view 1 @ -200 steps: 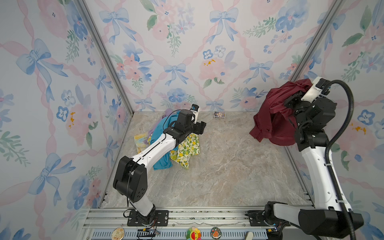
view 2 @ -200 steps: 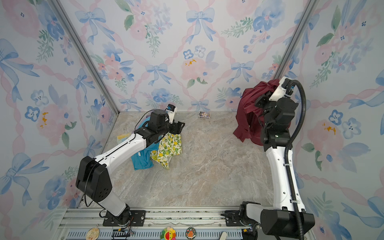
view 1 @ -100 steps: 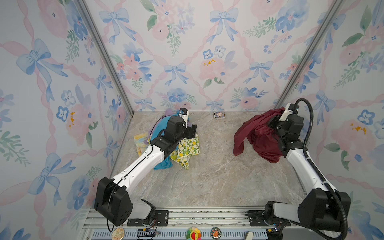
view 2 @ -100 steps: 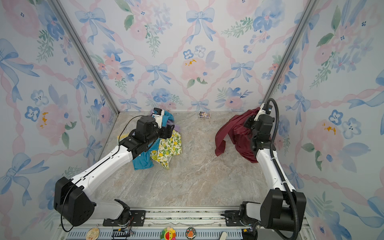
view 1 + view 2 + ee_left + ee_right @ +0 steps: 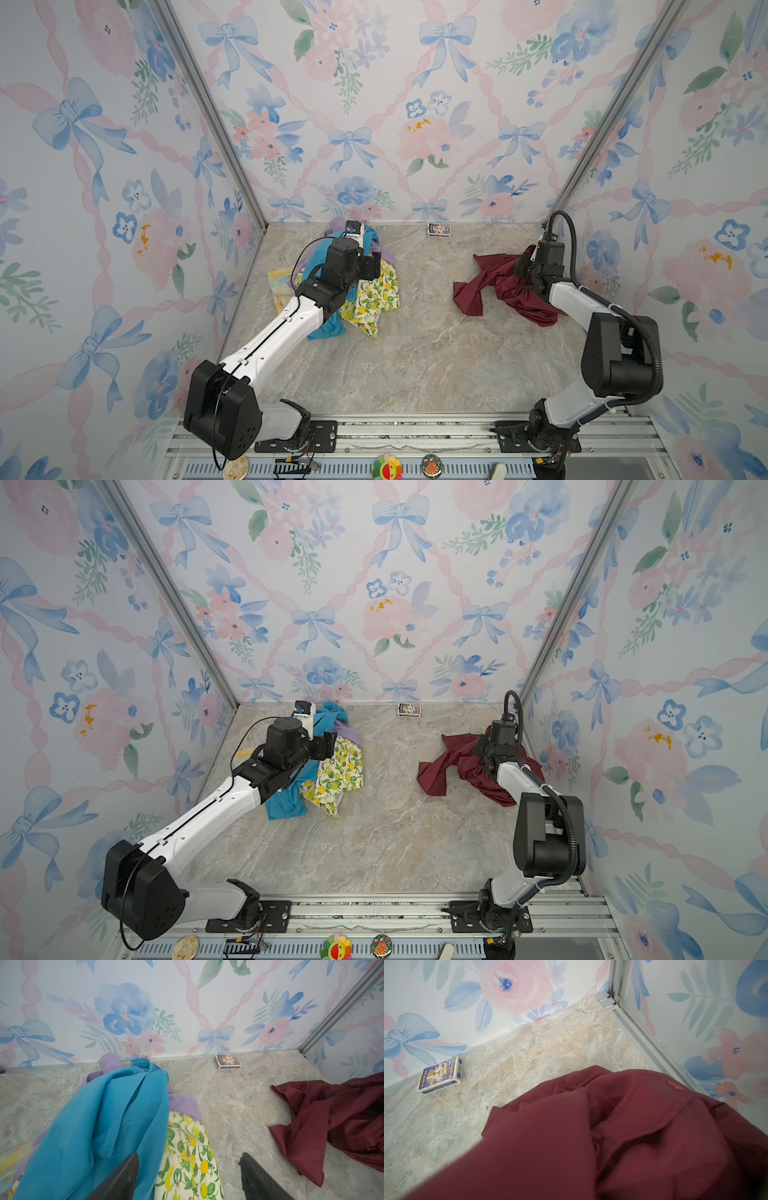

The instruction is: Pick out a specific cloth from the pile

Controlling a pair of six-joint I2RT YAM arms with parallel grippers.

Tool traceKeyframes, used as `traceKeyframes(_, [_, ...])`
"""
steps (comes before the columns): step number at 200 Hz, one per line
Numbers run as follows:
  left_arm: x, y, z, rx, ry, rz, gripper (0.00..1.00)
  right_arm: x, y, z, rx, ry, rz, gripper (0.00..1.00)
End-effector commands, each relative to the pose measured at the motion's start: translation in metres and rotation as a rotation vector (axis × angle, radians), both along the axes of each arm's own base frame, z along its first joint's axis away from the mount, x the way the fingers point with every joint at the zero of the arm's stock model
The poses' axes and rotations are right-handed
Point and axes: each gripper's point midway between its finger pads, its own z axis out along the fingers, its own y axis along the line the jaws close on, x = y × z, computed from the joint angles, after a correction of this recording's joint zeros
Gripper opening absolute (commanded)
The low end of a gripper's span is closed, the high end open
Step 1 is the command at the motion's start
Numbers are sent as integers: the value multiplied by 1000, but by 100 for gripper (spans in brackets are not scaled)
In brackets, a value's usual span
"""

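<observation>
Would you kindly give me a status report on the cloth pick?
Left gripper open over the pile. Right gripper shut on the maroon cloth, cloth resting on table, apart from pile. Nothing in the way.

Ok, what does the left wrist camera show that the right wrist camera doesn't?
Only the left wrist view: the pile with its teal cloth, lilac cloth and lemon-print cloth, plus the left tool, open. Only the right wrist view: what looks like a pale button on the maroon cloth. Both: that maroon cloth, the small card box, the marble table, the floral wall and a metal corner post.
</observation>
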Motion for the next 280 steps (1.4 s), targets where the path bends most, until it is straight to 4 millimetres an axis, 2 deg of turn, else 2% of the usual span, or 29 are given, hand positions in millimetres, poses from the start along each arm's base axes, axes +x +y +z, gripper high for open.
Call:
traceKeyframes(1, [1, 9, 4, -28, -23, 30, 78, 12, 13, -7, 35, 51, 8, 0])
traceKeyframes(45, [7, 15, -5, -39, -10, 37, 78, 51, 39, -38, 88, 166, 48, 0])
traceKeyframes(94, [12, 24, -19, -29, 12, 56, 78, 70, 29, -66, 44, 290, -2, 0])
traceKeyframes(115, [14, 29, -25, -32, 18, 71, 78, 76, 27, -69, 51, 320, 3, 0])
traceKeyframes(120, [14, 29, -27, -32, 23, 70, 78, 77, 29, -68, 52, 326, 6, 3])
traceKeyframes(138, [16, 31, -30, -36, 30, 74, 78, 78, 31, -57, 58, 329, 9, 26])
traceKeyframes(159, [18, 32, -30, -42, 29, 84, 78, 75, 32, -34, 48, 294, 2, 58])
traceKeyframes(184, [17, 35, -29, -36, 22, 96, 81, 66, 32, -3, 41, 261, -5, 77])
traceKeyframes(205, [15, 39, -25, -34, 10, 113, 83, 55, 32, 23, 18, 228, -17, 85])
traceKeyframes(245, [12, 43, -19, -33, -9, 130, 84, 32, 37, 65, 16, 164, -6, 92])
traceKeyframes(265, [10, 47, -20, -23, -11, 141, 84, 24, 40, 70, 13, 170, 16, 94])
traceKeyframes(280, [9, 48, -24, -18, -5, 143, 84, 21, 41, 61, 2, 208, 33, 95])
